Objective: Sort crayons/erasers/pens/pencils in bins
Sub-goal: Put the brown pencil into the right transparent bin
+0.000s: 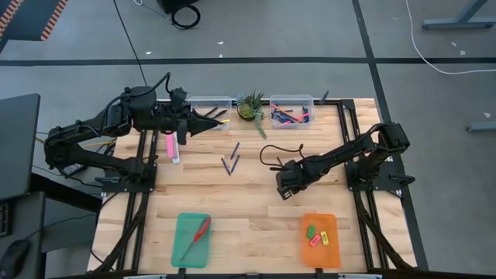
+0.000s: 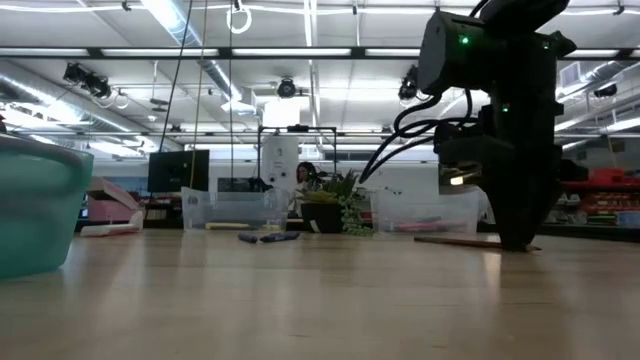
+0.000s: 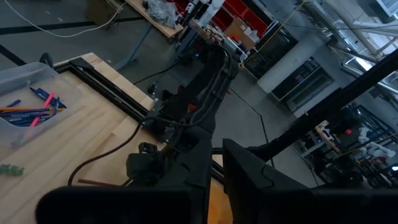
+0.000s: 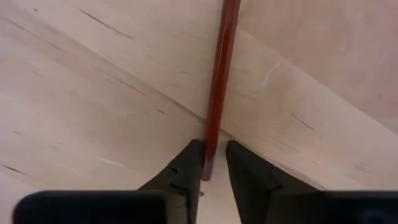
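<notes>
The table [image 1: 248, 194] is fully visible from above. The right gripper [image 4: 211, 163] points down at its surface right of centre, fingers narrowed around the end of a reddish-brown pencil [image 4: 217, 81] lying flat; whether they press it cannot be told. The left gripper [image 1: 203, 122] hovers by the far clear bin [image 1: 209, 103], fingers nearly closed, contents obscured. The orange tray [image 1: 319, 260] holds erasers [image 1: 316, 235]. Three blue pens [image 1: 231, 161] lie mid-table.
</notes>
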Robot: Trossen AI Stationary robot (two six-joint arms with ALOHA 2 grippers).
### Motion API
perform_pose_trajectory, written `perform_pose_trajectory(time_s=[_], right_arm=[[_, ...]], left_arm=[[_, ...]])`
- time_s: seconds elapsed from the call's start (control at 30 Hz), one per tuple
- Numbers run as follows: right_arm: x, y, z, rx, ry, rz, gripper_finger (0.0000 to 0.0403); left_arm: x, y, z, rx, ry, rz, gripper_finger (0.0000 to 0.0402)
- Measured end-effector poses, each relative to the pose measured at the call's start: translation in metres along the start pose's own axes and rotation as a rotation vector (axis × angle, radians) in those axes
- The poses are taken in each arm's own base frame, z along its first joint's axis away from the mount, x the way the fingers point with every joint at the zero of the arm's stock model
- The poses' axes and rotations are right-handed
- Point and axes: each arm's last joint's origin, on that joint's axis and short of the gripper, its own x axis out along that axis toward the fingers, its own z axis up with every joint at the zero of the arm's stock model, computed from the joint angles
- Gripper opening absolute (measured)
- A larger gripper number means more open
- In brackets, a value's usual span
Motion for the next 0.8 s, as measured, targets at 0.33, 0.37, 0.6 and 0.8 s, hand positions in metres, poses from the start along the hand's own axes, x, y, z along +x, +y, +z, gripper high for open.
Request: perform_pose_trajectory(time_s=[0.33, 0.37, 0.6, 0.8], right_arm=[[0.002, -0.007, 0.015, -0.036, 0.030, 0.004, 0.0048], [0.002, -0.008, 0.017, -0.039, 0.031, 0.005, 0.0046], [0.002, -0.010, 0.019, -0.030, 0.038, 0.001, 0.0043], [0.001, -0.010, 0.019, 0.001, 0.048, 0.010, 0.0042]], left_arm=[[-0.001, 0.000, 0.000, -0.017, 0.005, -0.009, 0.0044], [-0.001, -0.001, 0.000, -0.017, 0.012, -0.018, 0.0043], [-0.001, -0.002, -0.001, -0.016, 0.038, -0.051, 0.0040], [-0.001, -0.002, -0.001, -0.014, 0.038, -0.052, 0.0037]])
